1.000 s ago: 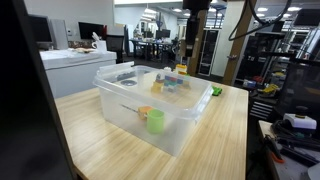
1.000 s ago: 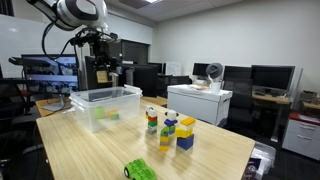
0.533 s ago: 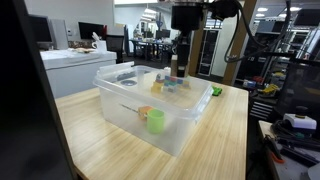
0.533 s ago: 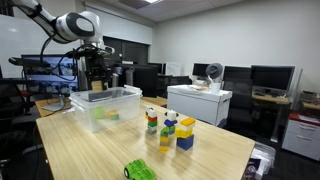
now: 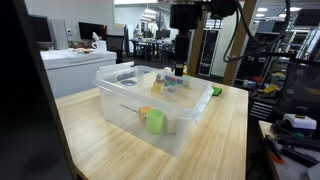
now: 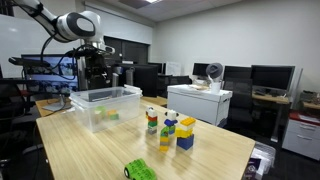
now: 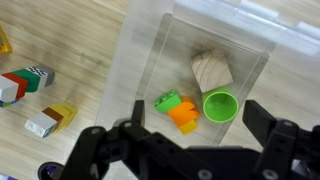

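**Entry: gripper over bin, hold just given up**

1. Wooden table (image 5: pixel 232 130): spread below the gripper (image 5: pixel 178 68) on every side. No shift is noted.
2. Clear plastic bin (image 5: pixel 125 105): stood on the table, straight beneath the gripper. Its place is unchanged from a second ago.
3. Gripper: a second ago it was carried high, almost out of the exterior view, and it has since been lowered to hang just above the bin's open top. The jaws, then part-way drawn in, are now spread wide. In the wrist view nothing is seen between the fingers (image 7: pixel 140 125). It is judged that whatever hold there was has been let go and that the pieces below lie free.
4. Wooden block (image 7: pixel 212 70): on the bin floor, ahead of the fingertips, untouched.
5. Green cup (image 7: pixel 220 105): mouth up, below the gap, nearer the finger at the picture's right.
6. Orange block (image 7: pixel 183 118): directly under the gap, touching the green block (image 7: pixel 167 101) beside it.
7. Loose toy blocks (image 7: pixel 20 83): left on the table outside the bin, well off to the gripper's side
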`<state>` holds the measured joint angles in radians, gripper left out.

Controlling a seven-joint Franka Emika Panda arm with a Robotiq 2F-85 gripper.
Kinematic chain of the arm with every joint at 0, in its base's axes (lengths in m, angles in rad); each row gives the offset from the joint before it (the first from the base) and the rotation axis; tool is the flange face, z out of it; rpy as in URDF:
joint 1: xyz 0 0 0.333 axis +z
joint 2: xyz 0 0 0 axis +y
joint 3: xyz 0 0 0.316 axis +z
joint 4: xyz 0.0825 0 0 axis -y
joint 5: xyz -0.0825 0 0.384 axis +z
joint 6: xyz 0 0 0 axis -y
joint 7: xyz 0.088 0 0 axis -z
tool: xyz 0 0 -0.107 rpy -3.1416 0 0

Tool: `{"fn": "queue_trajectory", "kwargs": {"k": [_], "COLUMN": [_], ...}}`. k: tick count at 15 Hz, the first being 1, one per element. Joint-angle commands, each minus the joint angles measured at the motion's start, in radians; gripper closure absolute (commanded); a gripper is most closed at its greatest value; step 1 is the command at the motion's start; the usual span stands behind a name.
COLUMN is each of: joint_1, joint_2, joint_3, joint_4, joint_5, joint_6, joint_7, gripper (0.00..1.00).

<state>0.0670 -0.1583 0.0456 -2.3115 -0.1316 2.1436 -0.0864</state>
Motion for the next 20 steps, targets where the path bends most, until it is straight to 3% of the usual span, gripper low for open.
{"fn": "queue_trajectory", "kwargs": {"k": [1,12,16,20], "joint_1": [-0.032,-0.243,-0.286,-0.311], "joint_2": [-0.033,0.011,0.106,0.257], "joint_3": [-0.035,-0.205,-0.246,-0.293], "joint_4": [0.033,0.144,0.217,0.368], "joint_5": [0.09,0.04,0.002,-0.062], "joint_6": [-0.062,-0.181,-0.156,-0.148], "joint_7": [0.053,0.275,0.303,0.307], "gripper": [0.0,0.0,0.0,0.0]}}
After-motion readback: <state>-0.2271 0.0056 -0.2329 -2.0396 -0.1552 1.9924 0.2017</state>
